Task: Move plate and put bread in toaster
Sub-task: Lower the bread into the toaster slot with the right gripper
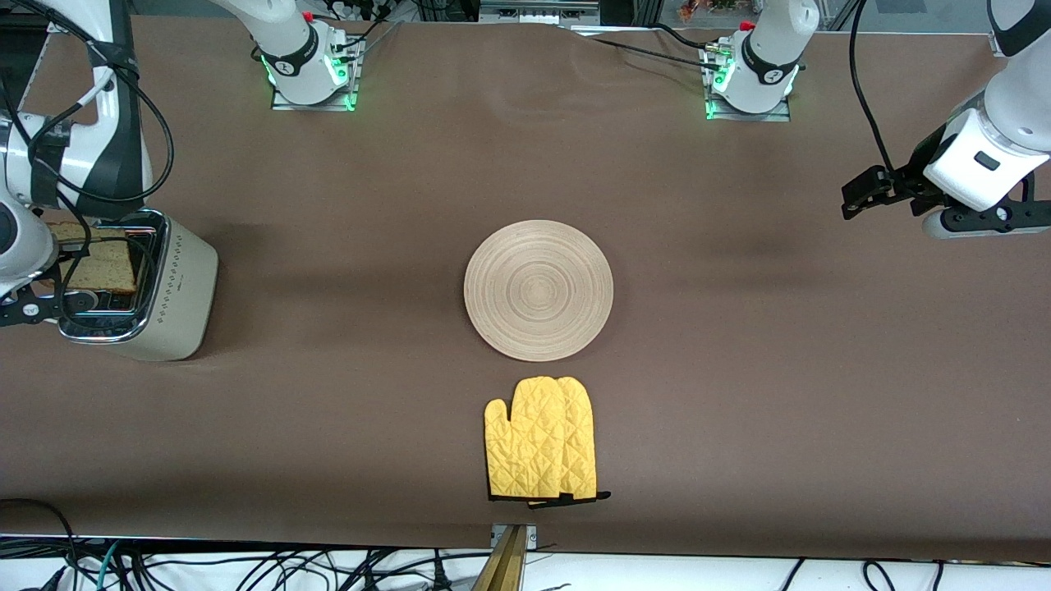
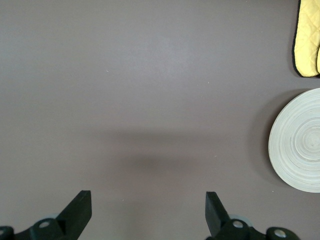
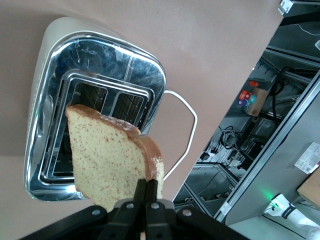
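The bread, a speckled slice with a brown crust, hangs just over the chrome top of the cream-white toaster at the right arm's end of the table. My right gripper is shut on the crust edge of the bread. Both slots of the toaster show empty beneath it. The round wooden plate lies bare at mid-table. My left gripper is open and empty, up over bare table at the left arm's end. The left wrist view shows the plate's edge.
A yellow quilted oven mitt lies nearer to the front camera than the plate, close to the table's front edge; it also shows in the left wrist view. The toaster's white cord loops beside it.
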`<state>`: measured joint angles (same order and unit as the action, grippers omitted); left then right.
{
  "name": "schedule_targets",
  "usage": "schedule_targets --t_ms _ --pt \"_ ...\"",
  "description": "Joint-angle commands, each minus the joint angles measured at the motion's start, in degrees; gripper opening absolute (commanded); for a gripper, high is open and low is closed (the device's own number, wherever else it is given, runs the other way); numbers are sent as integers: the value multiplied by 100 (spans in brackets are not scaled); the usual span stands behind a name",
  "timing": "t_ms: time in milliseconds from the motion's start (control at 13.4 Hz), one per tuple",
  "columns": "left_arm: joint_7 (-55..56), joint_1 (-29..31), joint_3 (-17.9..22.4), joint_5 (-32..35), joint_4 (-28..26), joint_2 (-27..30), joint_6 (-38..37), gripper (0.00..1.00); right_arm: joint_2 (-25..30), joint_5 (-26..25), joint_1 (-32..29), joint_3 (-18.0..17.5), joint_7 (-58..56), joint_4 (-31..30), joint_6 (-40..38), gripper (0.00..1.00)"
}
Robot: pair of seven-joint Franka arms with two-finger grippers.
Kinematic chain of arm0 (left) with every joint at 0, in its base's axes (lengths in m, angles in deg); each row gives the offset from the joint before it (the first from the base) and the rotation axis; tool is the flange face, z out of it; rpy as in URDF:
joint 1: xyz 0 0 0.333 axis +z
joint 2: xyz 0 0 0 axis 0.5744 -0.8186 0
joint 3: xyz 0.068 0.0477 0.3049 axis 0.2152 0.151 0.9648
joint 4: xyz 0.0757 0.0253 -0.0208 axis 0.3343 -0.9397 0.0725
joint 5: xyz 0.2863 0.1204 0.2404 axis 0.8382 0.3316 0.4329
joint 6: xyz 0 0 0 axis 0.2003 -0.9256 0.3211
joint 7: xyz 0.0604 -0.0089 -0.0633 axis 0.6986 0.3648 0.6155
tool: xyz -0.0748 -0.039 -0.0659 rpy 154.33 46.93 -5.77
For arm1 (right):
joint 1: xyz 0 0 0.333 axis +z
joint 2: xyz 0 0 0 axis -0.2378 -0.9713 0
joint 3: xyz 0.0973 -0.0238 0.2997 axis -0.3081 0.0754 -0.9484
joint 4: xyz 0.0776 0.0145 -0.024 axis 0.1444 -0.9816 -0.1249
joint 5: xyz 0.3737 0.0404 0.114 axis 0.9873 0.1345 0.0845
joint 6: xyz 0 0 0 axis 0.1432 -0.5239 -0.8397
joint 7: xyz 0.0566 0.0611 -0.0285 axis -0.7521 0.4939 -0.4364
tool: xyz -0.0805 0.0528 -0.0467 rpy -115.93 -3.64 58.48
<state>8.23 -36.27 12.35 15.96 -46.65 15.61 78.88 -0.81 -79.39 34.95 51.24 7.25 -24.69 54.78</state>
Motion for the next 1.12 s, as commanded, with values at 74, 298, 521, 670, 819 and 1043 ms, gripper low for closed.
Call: schedule_targets --t_ms 74,298,521,670,819,1043 --pt "50 -11 33 -14 62 42 -81 100 49 -229 -98 -70 90 -62 37 0" --pt "50 -2 41 -14 71 34 -73 100 50 -361 -98 -70 90 -9 -148 0" --pt "50 -2 33 -14 62 34 -81 100 58 -615 -28 -184 239 139 -507 0" --pt "50 -2 33 -5 62 34 -73 100 32 -643 -28 -228 326 184 -570 0" --pt "50 -2 33 -14 62 34 -73 100 -29 -616 -36 -263 520 158 -570 0" --pt "50 -20 24 -5 62 34 -81 100 -126 -607 -36 -334 661 158 -570 0"
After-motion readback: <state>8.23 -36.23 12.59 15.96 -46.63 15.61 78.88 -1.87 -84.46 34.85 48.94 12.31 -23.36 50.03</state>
